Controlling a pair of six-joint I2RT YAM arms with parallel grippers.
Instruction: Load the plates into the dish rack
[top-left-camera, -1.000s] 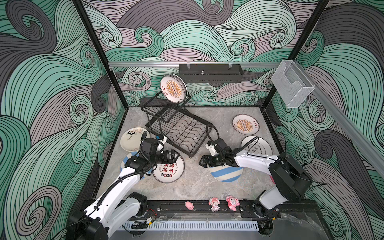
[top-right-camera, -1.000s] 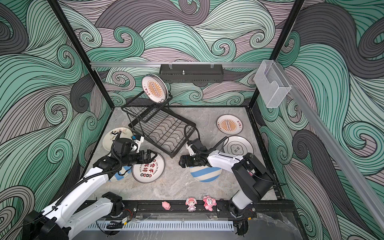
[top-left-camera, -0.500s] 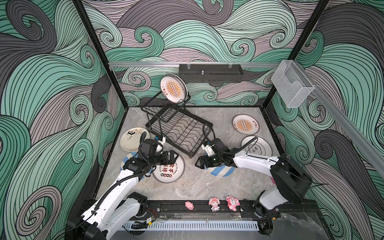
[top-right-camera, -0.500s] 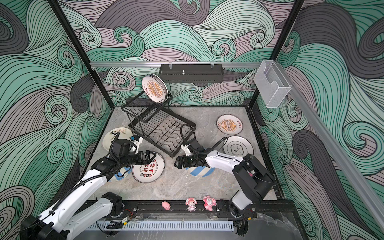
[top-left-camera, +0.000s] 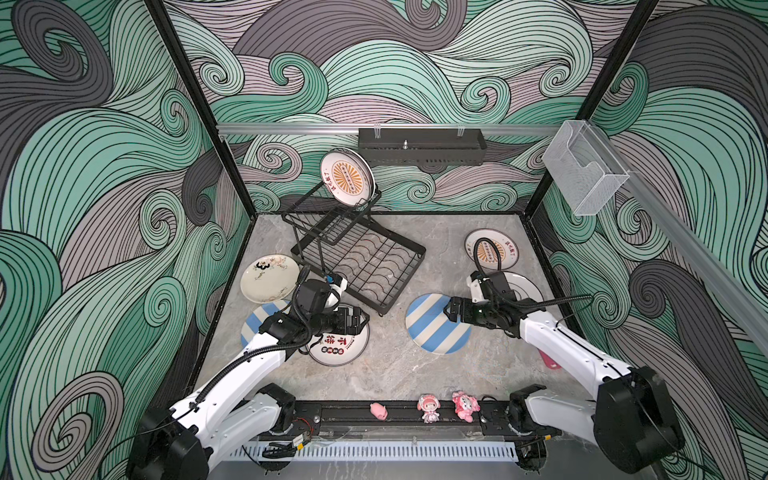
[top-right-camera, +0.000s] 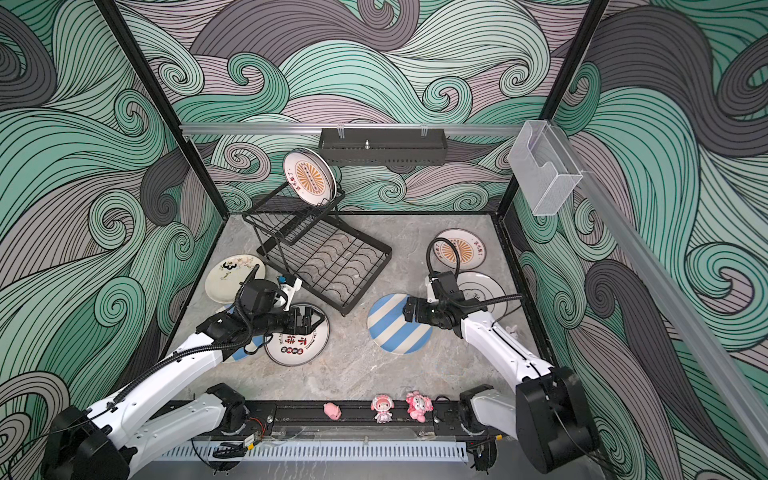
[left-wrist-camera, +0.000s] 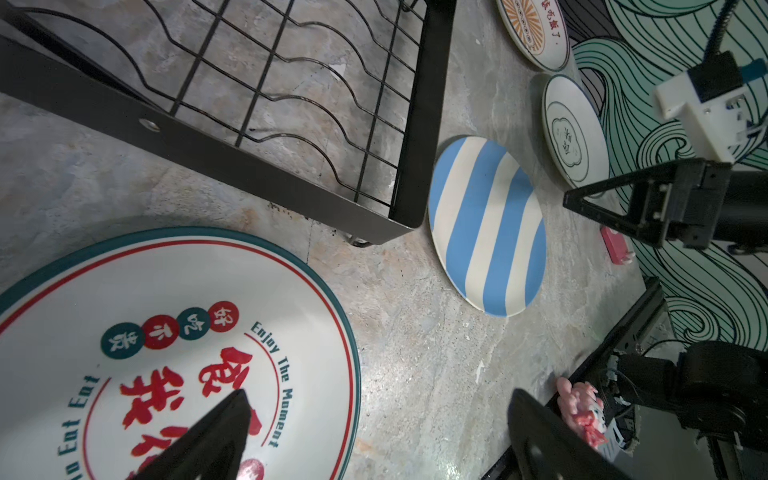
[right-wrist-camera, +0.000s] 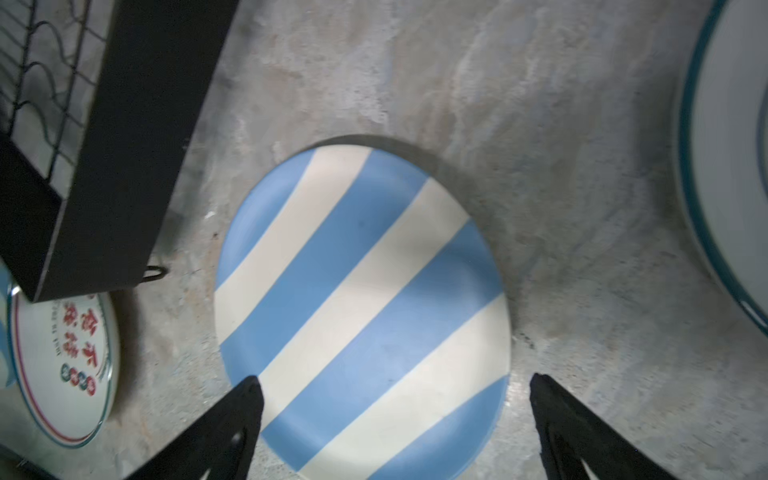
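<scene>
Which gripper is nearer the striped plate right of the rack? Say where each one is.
Right. The right gripper, open, is at that striped plate's edge. The left gripper, open, is over the red-character plate, beyond the rack's near corner.

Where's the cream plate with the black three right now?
The cream plate lies flat on the left of both top views, just left of the dish rack, behind the half-hidden striped plate.

In both top views the left arm (top-left-camera: 249, 365) reaches from lower left toward centre, its left gripper (top-left-camera: 359, 322) spread wide. The right arm (top-left-camera: 569, 345) extends from lower right, its right gripper (top-left-camera: 449, 312) likewise gaping and pointing left.
</scene>
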